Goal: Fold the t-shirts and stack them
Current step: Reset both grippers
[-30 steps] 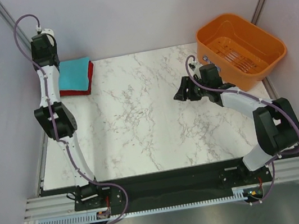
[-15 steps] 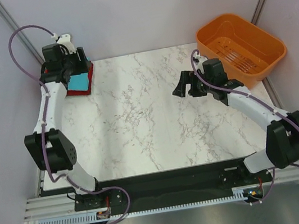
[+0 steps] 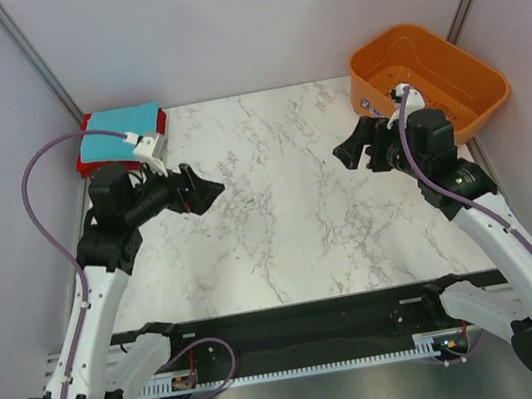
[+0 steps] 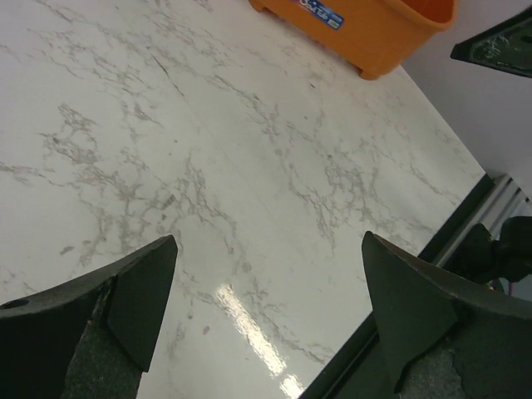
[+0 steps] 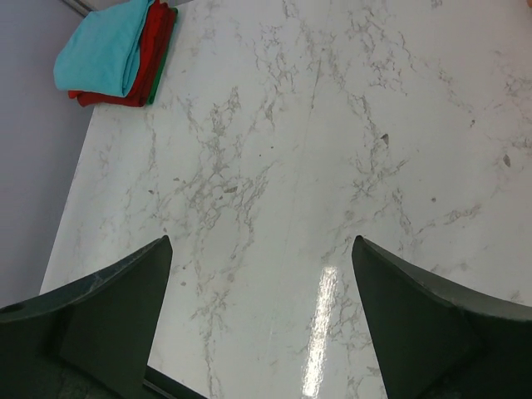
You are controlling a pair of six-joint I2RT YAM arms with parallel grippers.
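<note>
Marble tabletop (image 3: 281, 227), white with grey veining, grey partition walls behind. Arm bases sit along the bottom edge of the top view.

Mid frame, left: left gripper (image 3: 206, 190) hangs over bare marble, pointing toward frame centre. Its wrist view shows both fingers spread wide with nothing between them.

Mid frame, right: right gripper (image 3: 351, 152) faces it from the other side, well apart. Jaws likewise spread and empty in its wrist view.

Upper left corner: teal t-shirt (image 3: 117, 135) lies folded on top of the red t-shirt (image 3: 161, 122), which shows only as a rim along the left, right and near edges. The stack sits at the far left corner of the table, well apart from the right gripper. Whether it overhangs the table edge I cannot tell.

Upper right: orange basket (image 3: 474, 75), no cloth visible inside.

Judgement: all three shirts read as folded and stacked, so the task looks essentially complete. Remaining step is parking the arms.
- Keep the left arm's travel low and inboard, away from the corner.
- Leave the jaws apart so no cloth can snag.
- Do not touch the stack again; the top layer would slide easily.
</note>
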